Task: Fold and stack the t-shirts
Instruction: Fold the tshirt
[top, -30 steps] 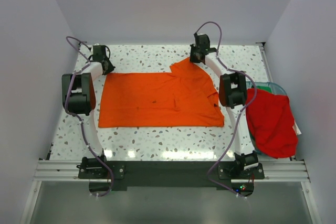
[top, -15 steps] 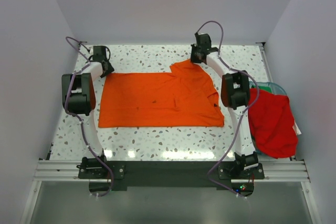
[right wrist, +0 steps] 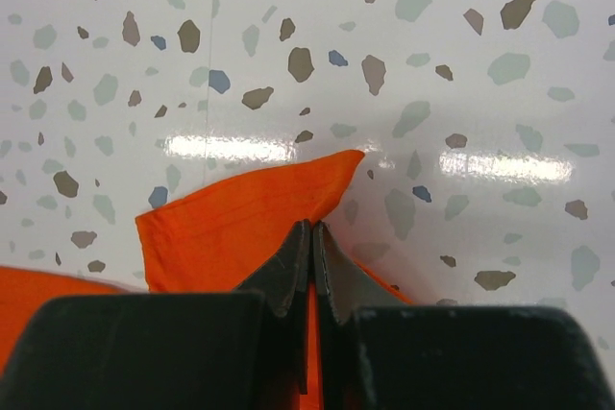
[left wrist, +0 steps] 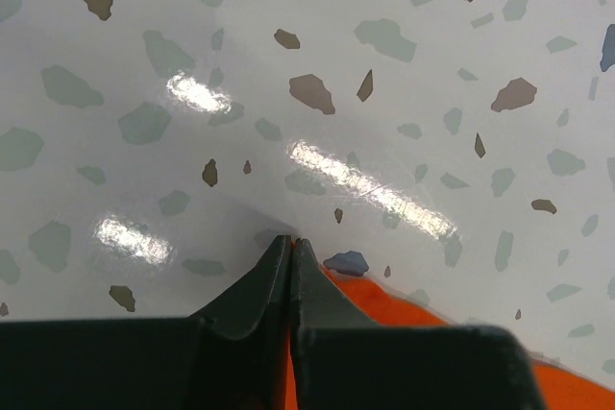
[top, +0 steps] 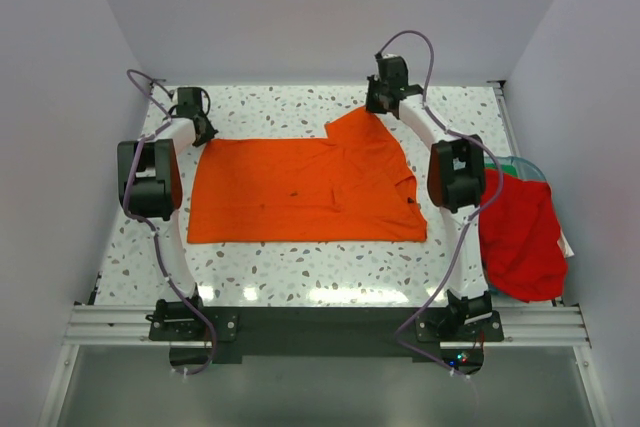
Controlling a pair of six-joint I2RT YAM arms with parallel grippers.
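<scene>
The bright orange t-shirt (top: 300, 190) lies spread flat across the middle of the table. My left gripper (top: 203, 133) is shut on its far left corner, where a sliver of orange cloth (left wrist: 404, 309) shows beside the closed fingers (left wrist: 291, 245). My right gripper (top: 375, 104) is shut on the shirt's far right corner, a raised orange flap (right wrist: 245, 223) pinched between the fingers (right wrist: 310, 228). The deeper red t-shirt (top: 520, 237) hangs crumpled over the bin at the right edge.
A clear teal-rimmed plastic bin (top: 518, 163) sits at the table's right edge, mostly under the red shirt. White walls close in the table on the left, back and right. The speckled tabletop (top: 300, 267) shows in front of the orange shirt.
My right gripper has moved a little farther back and up, drawing the shirt's far right corner with it. The left arm has not moved.
</scene>
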